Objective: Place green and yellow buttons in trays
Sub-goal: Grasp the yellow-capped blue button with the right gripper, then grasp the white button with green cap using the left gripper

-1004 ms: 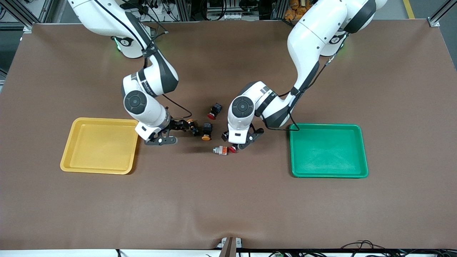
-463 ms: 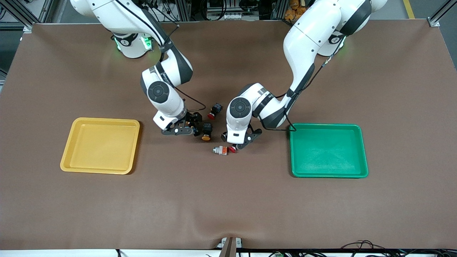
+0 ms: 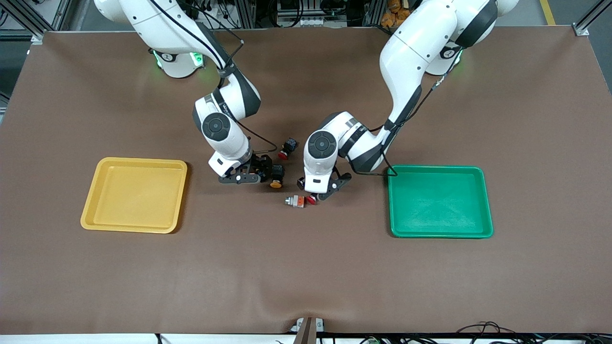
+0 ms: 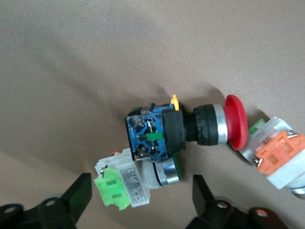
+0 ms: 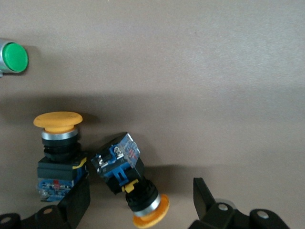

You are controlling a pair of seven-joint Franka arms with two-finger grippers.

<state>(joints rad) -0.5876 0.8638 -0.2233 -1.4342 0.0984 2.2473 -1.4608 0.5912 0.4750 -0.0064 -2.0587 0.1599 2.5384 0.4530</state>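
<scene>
My right gripper (image 3: 260, 171) is open, low over the table's middle. In the right wrist view, a yellow button (image 5: 131, 183) lies on its side between my right gripper's (image 5: 140, 205) open fingers. A second yellow button (image 5: 59, 143) lies beside one finger and shows in the front view (image 3: 276, 177). My left gripper (image 3: 319, 190) is open. In the left wrist view, the green button (image 4: 138, 179) with its white body lies between my left gripper's (image 4: 140, 200) open fingers. The yellow tray (image 3: 134, 195) and the green tray (image 3: 440, 200) hold nothing.
A red-capped switch (image 4: 190, 129) lies against the green button. A white and orange switch (image 3: 296, 201) lies beside them, nearer to the front camera. Another red-capped switch (image 3: 287, 149) lies farther from the front camera, between the two grippers.
My right gripper has moved from beside the yellow tray toward the table's middle, over the yellow buttons. The left arm has barely moved.
</scene>
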